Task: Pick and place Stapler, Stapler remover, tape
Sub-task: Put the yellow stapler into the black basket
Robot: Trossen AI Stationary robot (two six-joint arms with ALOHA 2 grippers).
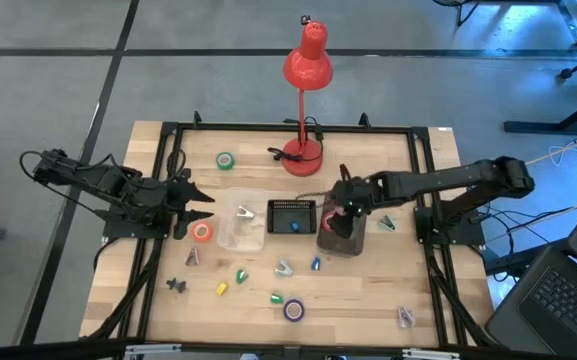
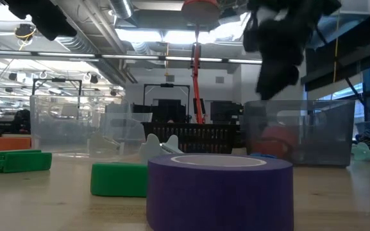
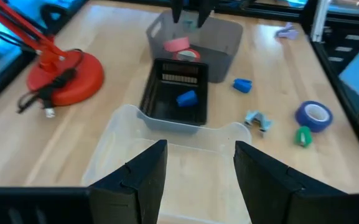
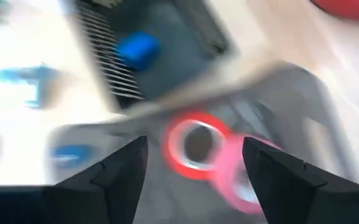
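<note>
My right gripper (image 1: 346,207) hangs open above the grey bin (image 1: 353,243), touching nothing. Below its fingers, a red tape roll (image 4: 195,144) and a pink tape roll (image 4: 244,180) lie in the bin. A small blue stapler (image 3: 186,98) lies in the black basket (image 1: 293,217). My left gripper (image 3: 198,168) stands open at the table's left, just left of the clear tub (image 1: 240,225). An orange tape roll (image 1: 201,232), a green one (image 1: 226,160) and a purple one (image 1: 294,310) lie flat on the table. A pale stapler remover (image 1: 284,267) lies near the middle.
A red desk lamp (image 1: 303,150) stands at the far edge. Small coloured blocks (image 1: 222,288) and more pale removers (image 1: 405,316) are scattered across the near half. The purple roll (image 2: 220,186) fills the low view's foreground. A black frame (image 1: 168,130) borders the table.
</note>
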